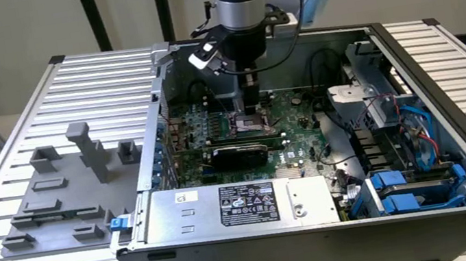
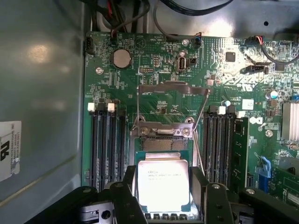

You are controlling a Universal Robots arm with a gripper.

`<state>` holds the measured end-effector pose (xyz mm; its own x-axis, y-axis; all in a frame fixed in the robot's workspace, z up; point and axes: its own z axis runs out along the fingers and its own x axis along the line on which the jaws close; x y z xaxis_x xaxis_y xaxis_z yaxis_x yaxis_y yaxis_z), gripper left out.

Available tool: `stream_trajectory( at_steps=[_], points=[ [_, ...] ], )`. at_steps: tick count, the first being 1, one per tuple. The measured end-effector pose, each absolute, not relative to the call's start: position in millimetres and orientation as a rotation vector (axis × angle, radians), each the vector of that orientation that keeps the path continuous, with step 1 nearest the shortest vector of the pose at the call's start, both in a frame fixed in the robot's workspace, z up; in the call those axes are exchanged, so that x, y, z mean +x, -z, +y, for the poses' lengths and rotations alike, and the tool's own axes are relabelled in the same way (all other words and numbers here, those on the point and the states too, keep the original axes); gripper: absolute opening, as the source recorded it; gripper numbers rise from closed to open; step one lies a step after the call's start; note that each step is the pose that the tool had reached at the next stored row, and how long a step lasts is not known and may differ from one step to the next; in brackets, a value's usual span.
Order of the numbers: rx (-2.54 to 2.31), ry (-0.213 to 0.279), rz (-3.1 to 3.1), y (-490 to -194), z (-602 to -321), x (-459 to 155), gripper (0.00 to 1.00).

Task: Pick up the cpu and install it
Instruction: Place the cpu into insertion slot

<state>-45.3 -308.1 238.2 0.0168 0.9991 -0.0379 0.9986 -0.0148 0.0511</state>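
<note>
The cpu, a flat square chip with a bright silver top and a thin green edge, sits between my gripper's two black fingers, which press on its opposite edges. It hangs level over the open motherboard socket; whether it touches the socket I cannot tell. The socket's metal load plate is swung up and its thin lever is raised beside it. In the exterior view my gripper reaches straight down into the open computer case, just above the socket.
Memory slots flank the socket on both sides. The case's grey side wall stands close by. A power supply fills the case's front; cables and blue drive bays crowd the exterior view's right. Grey fixture blocks stand on the slatted table.
</note>
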Motion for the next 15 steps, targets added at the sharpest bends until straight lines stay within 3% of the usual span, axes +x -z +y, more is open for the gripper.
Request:
stream_trajectory(
  at_steps=[15],
  points=[
    [2.219,-0.046,2.140,-219.4,-321.2,-47.0,0.55]
  ],
)
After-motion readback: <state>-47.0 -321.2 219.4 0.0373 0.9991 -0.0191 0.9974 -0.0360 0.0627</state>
